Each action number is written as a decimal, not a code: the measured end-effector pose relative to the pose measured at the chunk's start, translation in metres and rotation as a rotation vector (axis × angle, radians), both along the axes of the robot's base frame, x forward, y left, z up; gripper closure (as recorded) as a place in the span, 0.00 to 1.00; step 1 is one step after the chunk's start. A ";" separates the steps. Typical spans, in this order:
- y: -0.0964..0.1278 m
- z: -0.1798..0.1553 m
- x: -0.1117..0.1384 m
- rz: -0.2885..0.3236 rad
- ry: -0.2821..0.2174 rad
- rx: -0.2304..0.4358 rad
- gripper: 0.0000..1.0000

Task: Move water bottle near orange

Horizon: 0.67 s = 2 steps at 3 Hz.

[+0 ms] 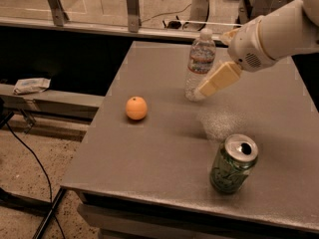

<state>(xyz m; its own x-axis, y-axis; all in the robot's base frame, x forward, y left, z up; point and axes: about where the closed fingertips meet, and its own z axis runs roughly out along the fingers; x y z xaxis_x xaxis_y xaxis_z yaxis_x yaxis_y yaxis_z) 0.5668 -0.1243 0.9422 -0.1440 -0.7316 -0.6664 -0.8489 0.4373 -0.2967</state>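
The water bottle (200,59) is clear and ribbed with a white cap and a reddish-white label band. It stands upright at the back middle of the grey table (164,148). The orange (136,108) lies to its front left, well apart from it. My gripper (218,78) comes in from the right on a white arm. Its cream finger (219,77) reaches down to the right side of the bottle's lower part, just in front of it.
A green soda can (233,164) with an open top stands near the table's front right. Behind the table runs a glass barrier with metal posts (132,6). A ledge with a white packet (31,85) and cables lies at the left, below table height.
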 end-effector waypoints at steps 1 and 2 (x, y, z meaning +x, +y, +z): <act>0.011 0.011 0.029 0.003 -0.060 0.063 0.02; 0.014 0.020 0.045 -0.003 -0.099 0.106 0.25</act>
<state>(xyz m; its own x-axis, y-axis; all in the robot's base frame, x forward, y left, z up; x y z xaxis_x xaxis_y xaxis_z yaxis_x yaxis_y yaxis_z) 0.6122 -0.1108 0.9622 -0.0760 -0.6558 -0.7511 -0.8163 0.4735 -0.3309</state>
